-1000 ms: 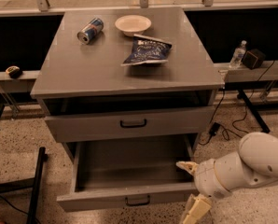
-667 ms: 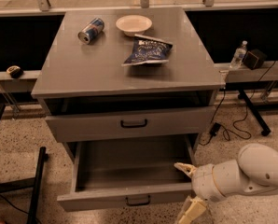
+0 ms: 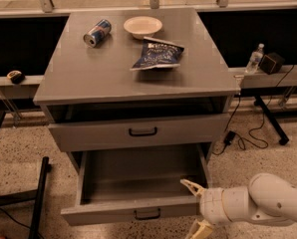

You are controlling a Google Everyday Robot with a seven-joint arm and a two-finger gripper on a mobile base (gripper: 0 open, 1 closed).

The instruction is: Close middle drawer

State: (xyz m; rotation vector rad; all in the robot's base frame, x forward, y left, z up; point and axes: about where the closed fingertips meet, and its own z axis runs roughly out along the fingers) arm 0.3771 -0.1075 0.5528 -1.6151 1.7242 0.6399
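Here grey middle drawer (image 3: 134, 179) gapes, claw (image 3: 195, 207) at front corner

The one camera looks down from above and in front of the bench (image 3: 88, 78), close enough that its grey top fills the upper middle of the view, with speckled floor (image 3: 19, 163) showing on both sides. It faces the cabinet front almost squarely, so the pulled-out middle drawer (image 3: 103, 214) sits low, its front panel near the bottom edge. The tool (image 3: 188, 208) shows at the lower right, fingers spread at the panel's right end, its white arm (image 3: 268, 203) cut by the right edge.
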